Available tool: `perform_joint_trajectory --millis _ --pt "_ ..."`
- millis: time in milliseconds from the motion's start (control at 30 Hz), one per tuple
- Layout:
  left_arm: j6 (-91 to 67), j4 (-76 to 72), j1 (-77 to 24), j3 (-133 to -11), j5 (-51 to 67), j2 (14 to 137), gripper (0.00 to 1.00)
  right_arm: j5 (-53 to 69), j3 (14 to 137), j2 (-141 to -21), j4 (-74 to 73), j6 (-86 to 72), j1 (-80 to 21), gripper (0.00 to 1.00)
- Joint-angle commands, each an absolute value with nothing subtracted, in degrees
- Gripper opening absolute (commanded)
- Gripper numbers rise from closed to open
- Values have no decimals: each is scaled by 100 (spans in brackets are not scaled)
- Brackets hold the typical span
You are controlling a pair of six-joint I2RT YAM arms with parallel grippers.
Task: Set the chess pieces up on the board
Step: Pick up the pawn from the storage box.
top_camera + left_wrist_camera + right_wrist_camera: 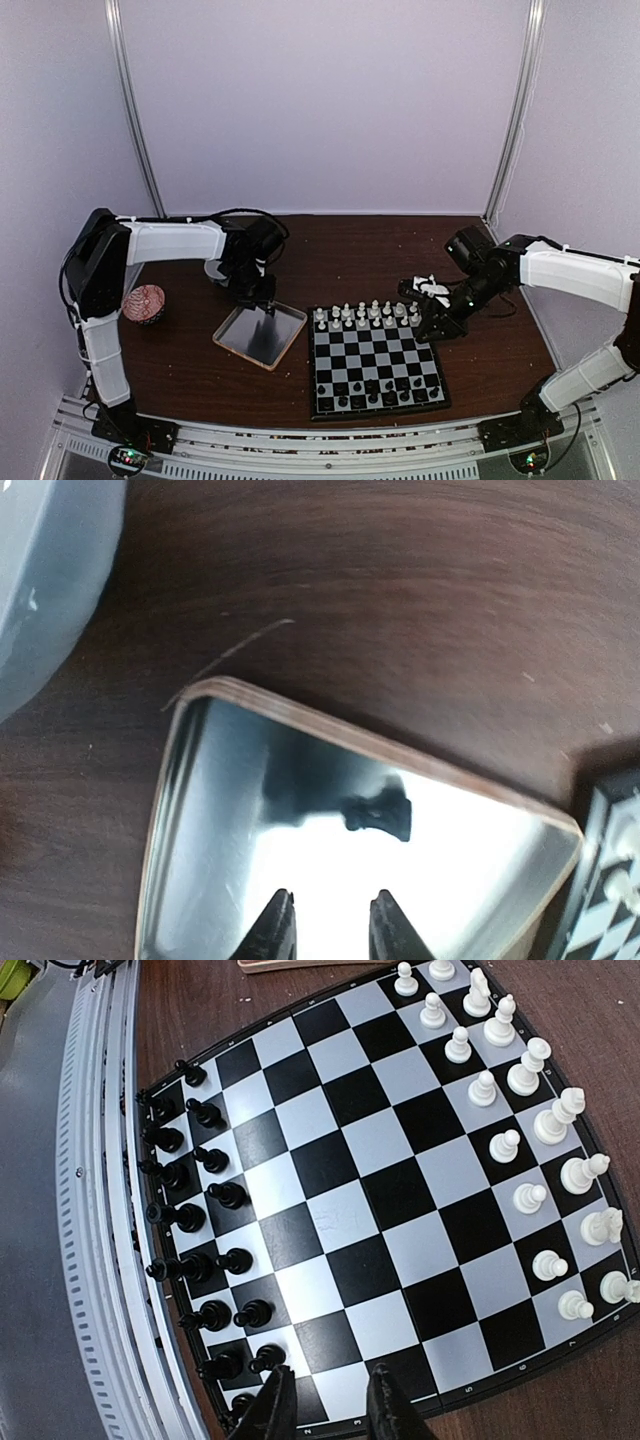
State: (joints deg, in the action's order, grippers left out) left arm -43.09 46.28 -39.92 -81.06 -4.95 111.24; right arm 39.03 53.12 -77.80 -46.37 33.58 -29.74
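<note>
The board [375, 358] lies near the front of the table. White chess pieces [360, 315] fill its two far rows and black chess pieces [372, 392] its two near rows. In the right wrist view the black ones [228, 1195] line the left side and the white ones [528, 1197] the right side of the board [400, 1190]. My right gripper [330, 1402] hovers open over the board's edge, holding nothing. One black piece [385, 815] lies on its side in the wooden-rimmed tray [300, 725]. My left gripper [330, 925] hangs open just short of it, empty.
The tray [240, 345] sits left of the board, whose corner [610, 900] shows beside it. A red patterned round object [145, 303] rests at the far left. A grey rounded object [40, 580] stands behind the tray. A metal rail [90, 1210] runs along the table's near edge.
</note>
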Motion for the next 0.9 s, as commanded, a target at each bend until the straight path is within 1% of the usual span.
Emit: perform_joint_trajectory --millis 0,133,300,433,733,867 --pt "-5036 4181 -3866 -8170 -334 11393 26 4003 5427 -7770 -4755 3471 -2944 26" --pt "-5419 3590 -3787 -8067 -218 11418 27 4022 5445 -7772 -4768 3476 -2944 26" --pt "-5362 3493 -3723 -8264 -402 11571 27 4032 5438 -7786 -4796 3480 -2944 26" --pt "-4751 3650 -3683 -8547 -138 11777 26 4043 5457 -7817 -4810 3495 -2944 26" --pt "-2808 4007 -3683 -8368 74 11643 25 4077 5507 -7915 -4851 3498 -2944 26" --pt "-2721 4299 -3685 -8494 -90 11827 25 4104 5528 -7983 -4864 3498 -2944 26"
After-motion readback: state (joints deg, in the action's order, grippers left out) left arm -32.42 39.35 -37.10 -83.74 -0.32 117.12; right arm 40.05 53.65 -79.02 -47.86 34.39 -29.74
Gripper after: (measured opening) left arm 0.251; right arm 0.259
